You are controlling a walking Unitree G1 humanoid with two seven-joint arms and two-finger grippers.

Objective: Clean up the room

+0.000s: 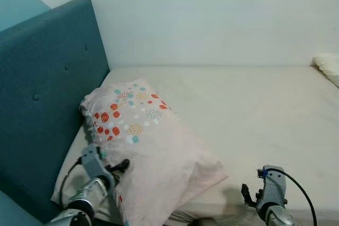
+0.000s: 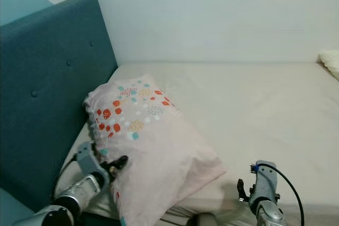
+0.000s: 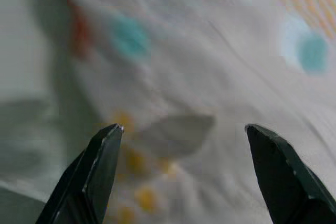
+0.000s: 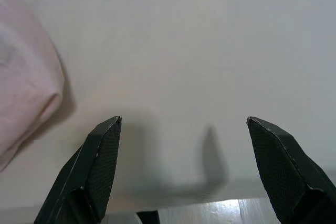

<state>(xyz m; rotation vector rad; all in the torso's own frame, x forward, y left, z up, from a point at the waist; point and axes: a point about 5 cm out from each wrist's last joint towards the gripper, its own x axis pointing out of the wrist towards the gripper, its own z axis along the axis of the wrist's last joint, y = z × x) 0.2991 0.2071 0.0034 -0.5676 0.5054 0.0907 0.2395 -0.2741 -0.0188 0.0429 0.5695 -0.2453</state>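
A pale pink pillow (image 1: pixel 153 146) with red, teal and yellow dots lies at the head of the bed, leaning toward the teal headboard (image 1: pixel 47 93). My left gripper (image 1: pixel 123 165) is at the pillow's near left edge, open; the left wrist view has the dotted pillow cloth (image 3: pixel 210 77) close in front of the spread fingers (image 3: pixel 97 171). My right gripper (image 1: pixel 247 193) hovers low over the cream sheet (image 1: pixel 254 115) near the bed's front edge, open, with nothing between its fingers (image 4: pixel 100 166). In the right wrist view the pillow's corner (image 4: pixel 26 98) lies off to one side.
A white wall (image 1: pixel 212 14) runs along the far side of the bed. A second pale pillow (image 1: pixel 328 67) sits at the far right edge. The bed's front edge with wood floor (image 4: pixel 220 213) below it is seen in the right wrist view.
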